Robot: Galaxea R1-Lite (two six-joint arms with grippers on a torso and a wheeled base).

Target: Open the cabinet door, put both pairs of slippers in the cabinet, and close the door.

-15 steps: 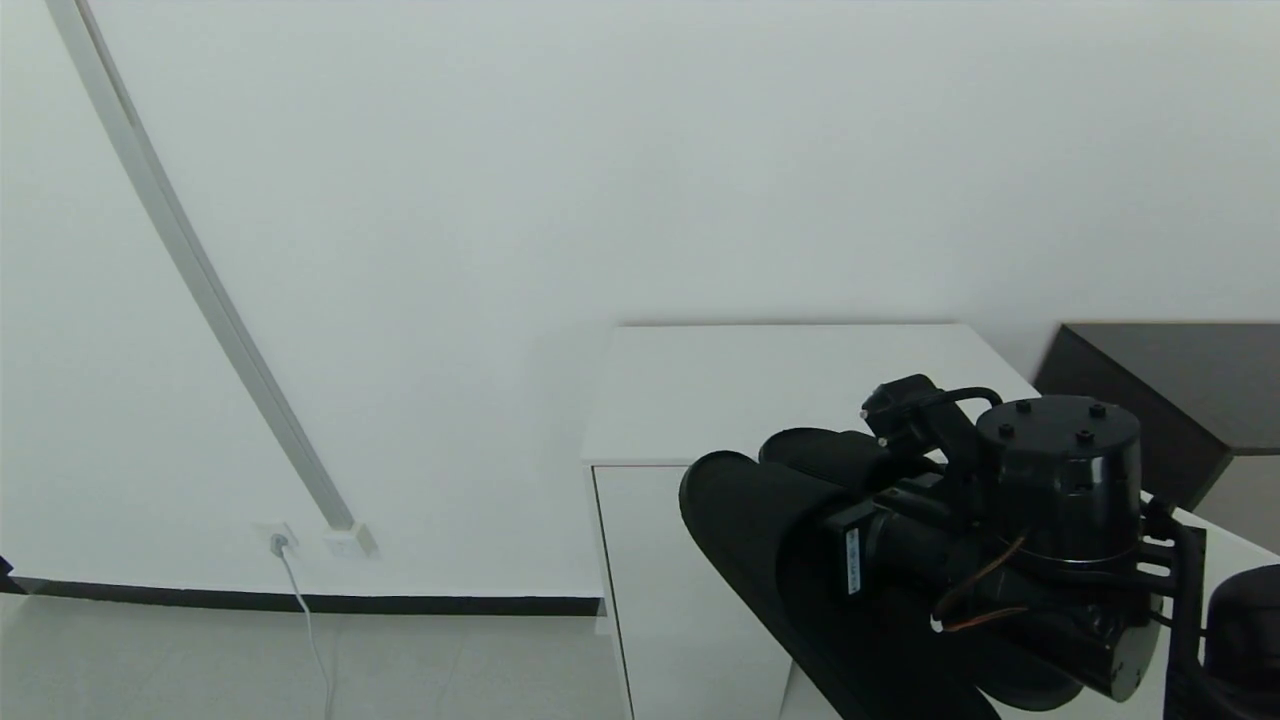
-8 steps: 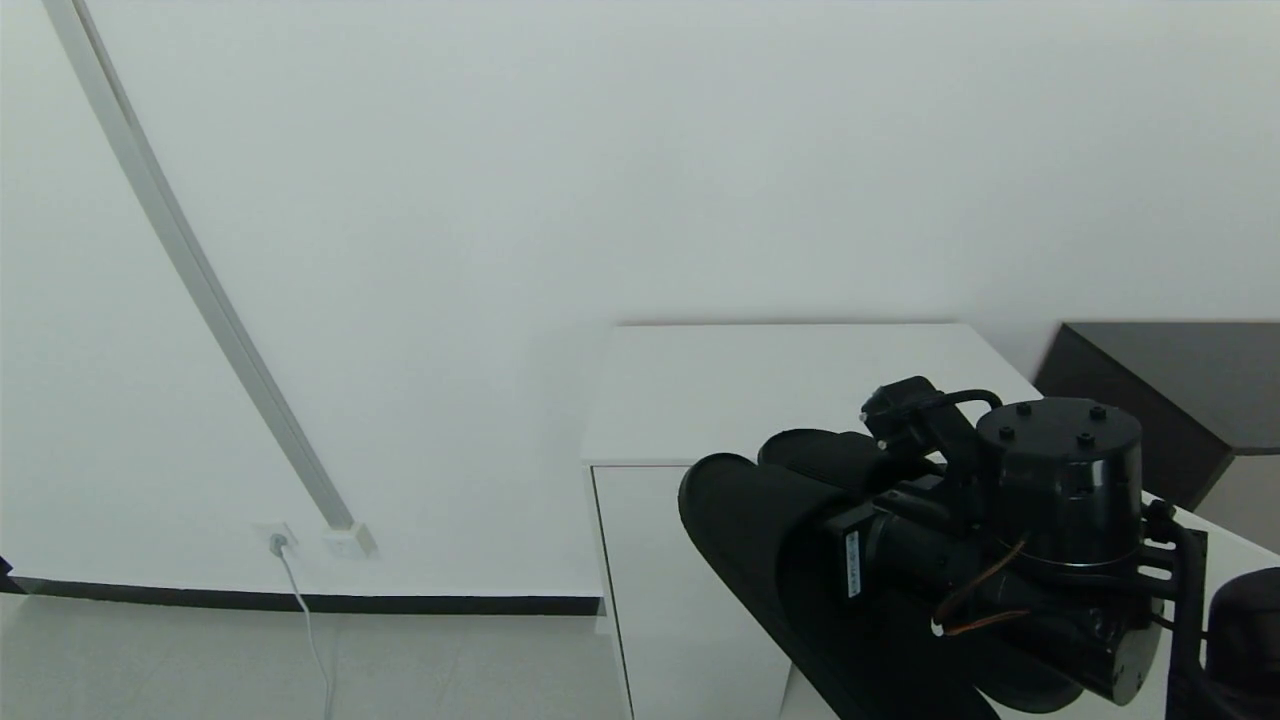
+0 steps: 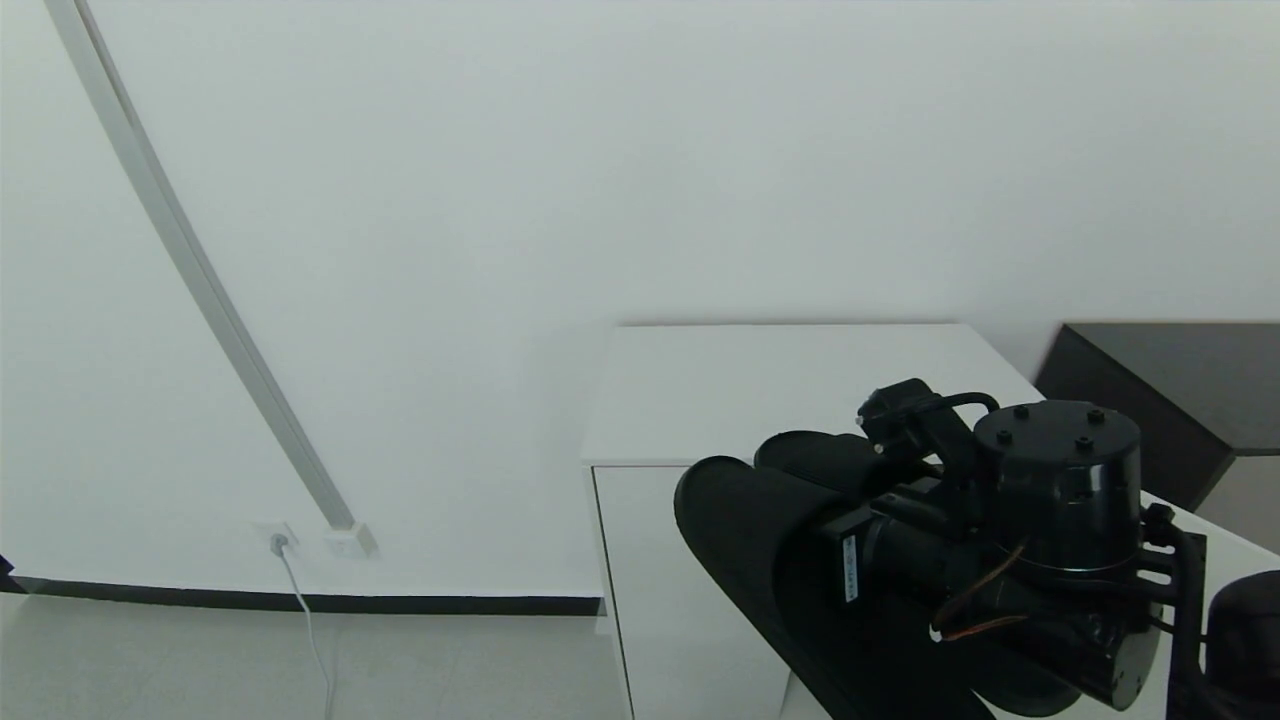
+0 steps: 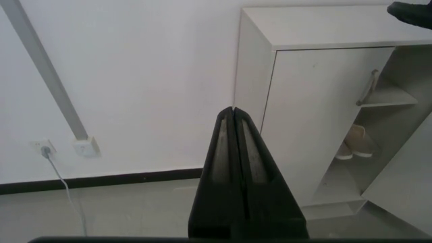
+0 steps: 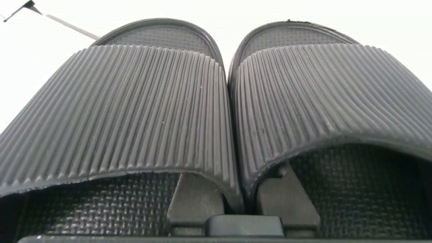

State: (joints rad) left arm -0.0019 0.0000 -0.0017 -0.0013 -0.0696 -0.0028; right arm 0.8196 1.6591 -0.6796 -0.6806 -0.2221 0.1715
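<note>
Second pair in hand: right gripper (image 5: 239, 206) jaws clenched on the black slippers (image 3: 745, 520), held before the white cabinet (image 4: 317, 128), which stands open with the beige slippers (image 4: 358, 143) shelved inside; left gripper (image 4: 233, 158) jaws closed, empty; next, probably, lower the pair onto a free shelf.

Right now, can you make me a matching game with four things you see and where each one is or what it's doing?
Things:
1. black slippers
2. beige slippers
3. left pincer
4. grey plug

Place or state:
A. inside the cabinet
B. gripped by the right pincer
C. shut, holding nothing
D. in the wall socket

Pairs: 1-B, 2-A, 3-C, 4-D
</note>
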